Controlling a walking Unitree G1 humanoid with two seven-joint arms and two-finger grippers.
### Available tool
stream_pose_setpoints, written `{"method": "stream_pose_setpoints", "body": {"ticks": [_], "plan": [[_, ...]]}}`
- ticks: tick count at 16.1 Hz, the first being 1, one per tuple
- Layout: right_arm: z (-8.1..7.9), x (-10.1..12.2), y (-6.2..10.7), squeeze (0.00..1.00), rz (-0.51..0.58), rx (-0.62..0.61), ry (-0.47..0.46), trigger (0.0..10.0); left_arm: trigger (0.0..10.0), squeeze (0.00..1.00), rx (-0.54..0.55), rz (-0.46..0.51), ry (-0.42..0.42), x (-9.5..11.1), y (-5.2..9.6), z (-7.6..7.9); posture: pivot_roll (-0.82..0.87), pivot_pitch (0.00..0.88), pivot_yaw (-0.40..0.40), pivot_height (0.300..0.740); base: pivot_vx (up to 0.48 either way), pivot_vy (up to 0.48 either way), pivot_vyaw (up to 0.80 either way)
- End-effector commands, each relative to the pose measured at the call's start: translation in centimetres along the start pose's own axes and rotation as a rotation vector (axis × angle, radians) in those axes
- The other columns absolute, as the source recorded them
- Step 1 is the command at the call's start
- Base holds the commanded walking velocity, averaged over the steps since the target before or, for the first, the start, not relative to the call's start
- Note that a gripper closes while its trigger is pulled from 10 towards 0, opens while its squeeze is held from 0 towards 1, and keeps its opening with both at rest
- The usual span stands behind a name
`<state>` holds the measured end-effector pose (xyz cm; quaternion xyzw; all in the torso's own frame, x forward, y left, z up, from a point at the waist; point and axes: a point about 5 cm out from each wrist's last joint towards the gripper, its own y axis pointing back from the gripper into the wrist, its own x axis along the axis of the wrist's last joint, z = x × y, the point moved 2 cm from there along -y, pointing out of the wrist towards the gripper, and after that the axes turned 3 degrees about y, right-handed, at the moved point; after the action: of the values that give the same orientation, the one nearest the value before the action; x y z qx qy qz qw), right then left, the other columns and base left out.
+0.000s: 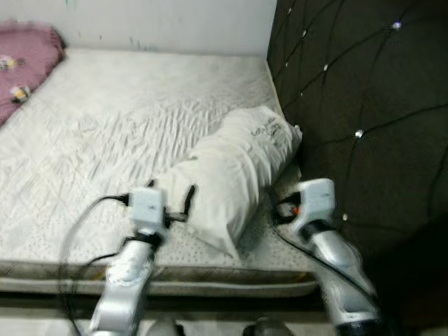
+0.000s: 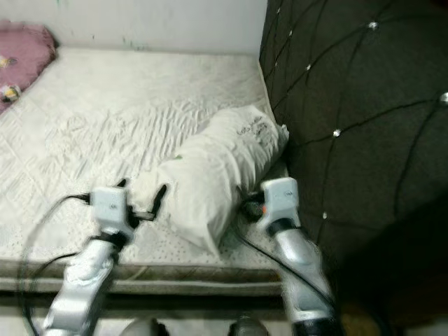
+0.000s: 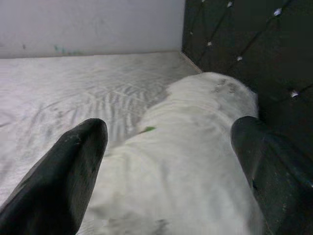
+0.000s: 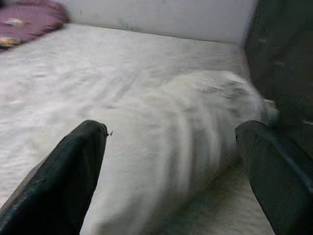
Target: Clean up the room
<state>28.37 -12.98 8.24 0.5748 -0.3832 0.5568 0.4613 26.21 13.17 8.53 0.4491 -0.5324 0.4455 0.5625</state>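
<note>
Far off to the left claw's left, at the bed's far corner, lies a pink blanket [image 1: 24, 59] on the white mattress [image 1: 105, 133]. The left claw [image 1: 171, 199] reaches over the near edge of the bed, its two black fingers [image 3: 63, 181] spread wide apart and gripping nothing; one finger stands against the near left side of the white pillow [image 1: 234, 178], and in the left wrist view the pillow lies straight ahead between the fingers. The pillow rests on the mattress between the two claws, its long body running from the near edge, just right of the left claw, away toward the dark tufted headboard [image 1: 364, 119], with its far end against that headboard. The right claw [image 1: 280, 210] sits just beside the pillow's right flank, in the narrow gap between pillow and headboard; its fingers [image 4: 68, 181] are likewise spread wide and hold nothing, the pillow lying ahead between them in the right wrist view. Beyond both claws, a pale wall [image 1: 161, 24] borders the bed's far side.
</note>
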Motion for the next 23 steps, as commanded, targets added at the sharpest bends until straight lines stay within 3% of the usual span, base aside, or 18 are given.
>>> {"method": "stream_pose_setpoints", "body": {"ticks": [1, 8, 13, 15, 20, 23], "plan": [[0.6, 0.2, 0.0, 0.00, -0.001, -0.015, 0.004, 10.0, 10.0, 0.00, -0.025, 0.019, 0.013, 0.4, 0.0, 0.5, -0.03, 0.036, -0.012, 0.740, 0.000, 0.000, -0.80], [0.5, 0.2, -0.1, 0.00, -0.002, -0.015, 0.005, 10.0, 10.0, 0.00, -0.017, 0.016, 0.020, 0.4, 0.0, 0.3, -0.03, 0.035, -0.013, 0.740, 0.000, 0.000, -0.06], [0.4, 0.0, 0.0, 0.00, -0.004, -0.014, 0.001, 10.0, 10.0, 0.00, 0.083, -0.036, -0.021, -0.3, -0.2, -0.8, -0.03, 0.037, -0.013, 0.740, 0.000, 0.000, -0.65], [0.4, 0.1, 0.0, 0.00, -0.001, -0.015, -0.002, 10.0, 10.0, 0.00, 0.037, -0.007, 0.000, 0.1, -0.1, -0.3, -0.03, 0.040, -0.011, 0.740, 0.000, 0.000, 0.00], [0.5, 0.1, -0.2, 0.00, -0.007, -0.018, -0.007, 10.0, 10.0, 0.00, 0.047, -0.010, 0.003, 0.1, -0.2, -0.3, -0.03, 0.045, -0.016, 0.740, 0.000, 0.000, -0.80], [1.3, 1.5, 0.2, 0.00, 0.077, -0.066, -0.042, 10.0, 10.0, 0.00, 0.146, 0.009, -0.014, 0.3, 0.7, -2.3, -0.03, 0.046, -0.014, 0.740, 0.000, 0.000, -0.27]]}}
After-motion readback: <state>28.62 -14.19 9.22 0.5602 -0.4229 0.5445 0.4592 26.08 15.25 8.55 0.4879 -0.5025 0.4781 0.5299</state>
